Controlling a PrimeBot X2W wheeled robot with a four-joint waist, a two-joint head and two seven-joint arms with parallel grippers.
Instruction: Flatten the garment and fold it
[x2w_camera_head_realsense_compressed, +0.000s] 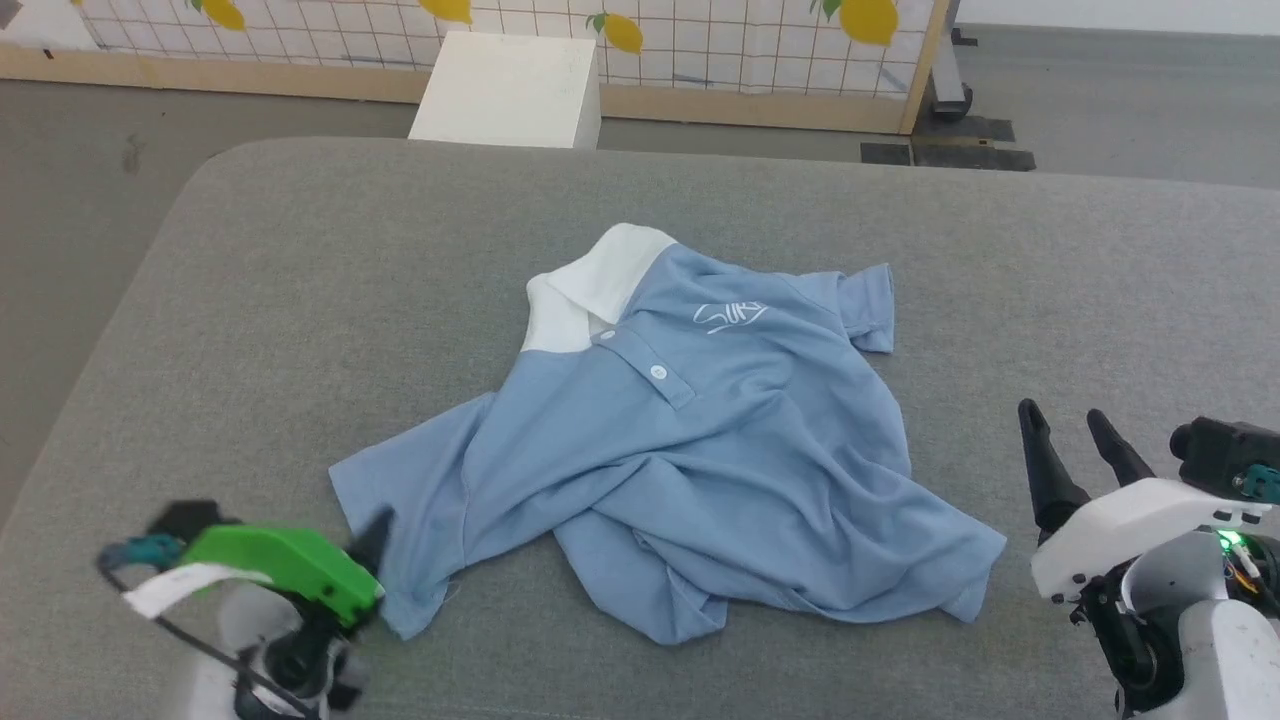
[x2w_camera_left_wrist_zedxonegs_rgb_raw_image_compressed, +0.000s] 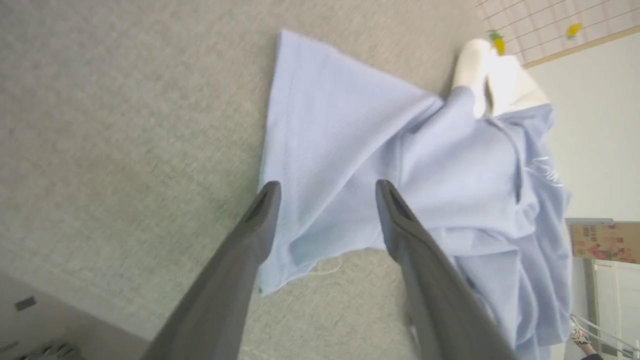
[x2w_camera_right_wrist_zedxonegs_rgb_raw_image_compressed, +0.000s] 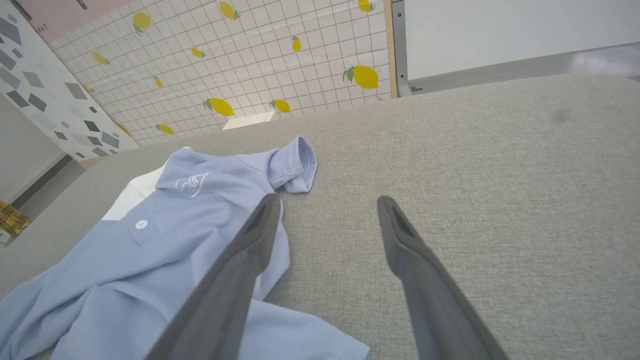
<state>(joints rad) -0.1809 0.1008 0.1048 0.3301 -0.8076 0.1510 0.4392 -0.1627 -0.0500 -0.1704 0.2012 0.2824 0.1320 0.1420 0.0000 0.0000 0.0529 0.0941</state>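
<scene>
Garment (x2w_camera_head_realsense_compressed: 700, 450) — light blue knit shirt, white collar (x2w_camera_head_realsense_compressed: 600, 280), small white chest logo (x2w_camera_head_realsense_compressed: 730, 317). Location: middle of the grey fabric-covered desk (x2w_camera_head_realsense_compressed: 300, 260), front up, collar toward the far edge. Condition: unflattened; lower body bunched in deep creases, hem doubled over nearest the robot, one sleeve (x2w_camera_head_realsense_compressed: 868, 305) curled at the far right.

Left claw (x2w_camera_left_wrist_zedxonegs_rgb_raw_image_compressed: 325, 187) — fingers well apart, nothing gripped. Its wrist view sets them either side of the near-left corner of the cloth; contact with the fabric cannot be told. Judged purpose: placed to pinch that corner and draw it outward.

Right claw (x2w_camera_head_realsense_compressed: 1060, 412) — fingers spread, empty, over bare desk just beside the garment's right edge. Judged purpose: waiting to take the opposite side, so that the cloth can be pulled flat from both ends.

Background: white box (x2w_camera_head_realsense_compressed: 510, 90), lemon-patterned partition (x2w_camera_head_realsense_compressed: 700, 40), both beyond the desk.

Task status, judged: flattening already under way.
</scene>
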